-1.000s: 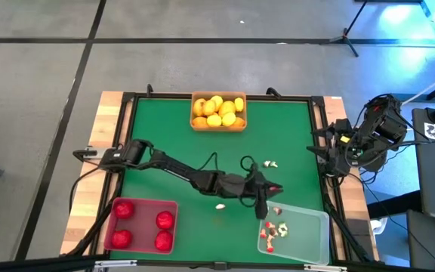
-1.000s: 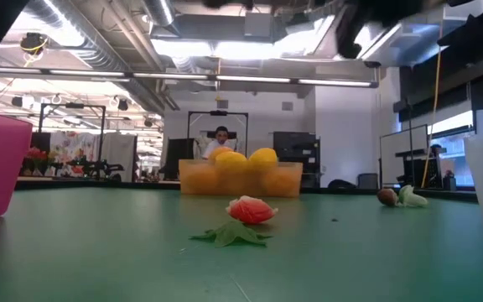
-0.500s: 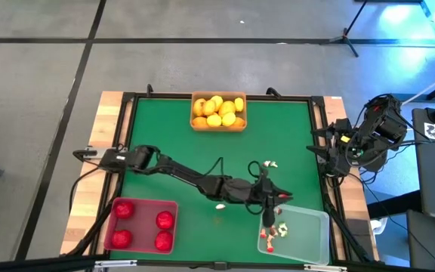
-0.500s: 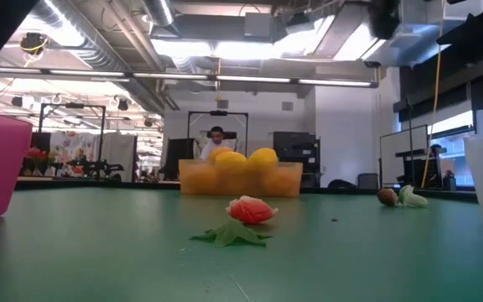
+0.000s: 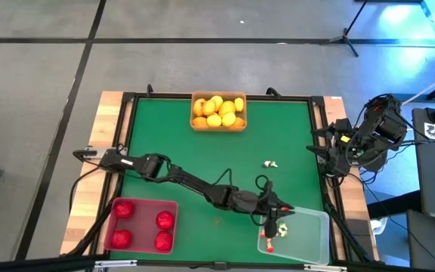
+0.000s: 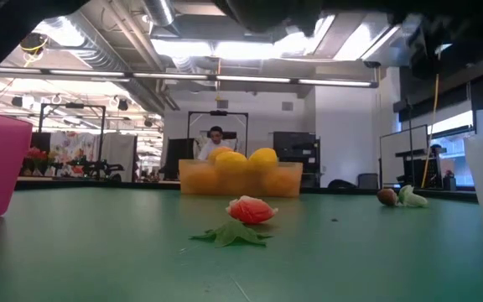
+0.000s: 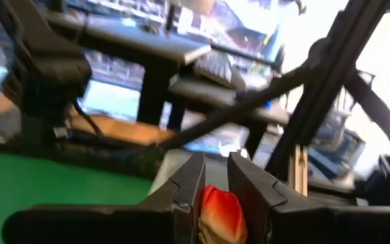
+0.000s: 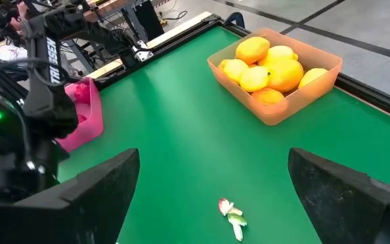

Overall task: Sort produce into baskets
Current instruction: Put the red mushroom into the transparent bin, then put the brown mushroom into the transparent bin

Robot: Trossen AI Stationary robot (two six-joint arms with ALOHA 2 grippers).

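My left gripper (image 5: 276, 217) reaches across the table to the back left corner of the clear whitish tray (image 5: 308, 240) and is shut on a small red-and-whitish piece (image 7: 219, 211). Several like bits lie in that tray (image 5: 273, 234). Another red-and-whitish piece with a green leaf (image 6: 248, 210) rests on the green table, and two small bits (image 5: 270, 163) lie at the right. Yellow fruits fill the orange tray (image 5: 218, 112); red round fruits sit in the red tray (image 5: 142, 224). My right gripper (image 8: 213, 166) is open, parked off the table's right edge. My left gripper pinches the red-and-whitish piece between its two fingers (image 7: 188, 190); the piece's red end (image 7: 221, 203) shows in the gap. The fingers come from the table's left. The piece is held over the clear tray's back left corner.
The right arm (image 5: 353, 143) stands folded beyond the table's right edge. The black table frame (image 5: 322, 151) runs around the green mat. A person shows in the room behind the orange tray in the low view (image 6: 216, 138).
My left gripper, still shut on the red-and-whitish piece, has gone toward the table's right and near edges, from just behind the clear tray to over its back left corner. The arm has stretched out farther across the table.
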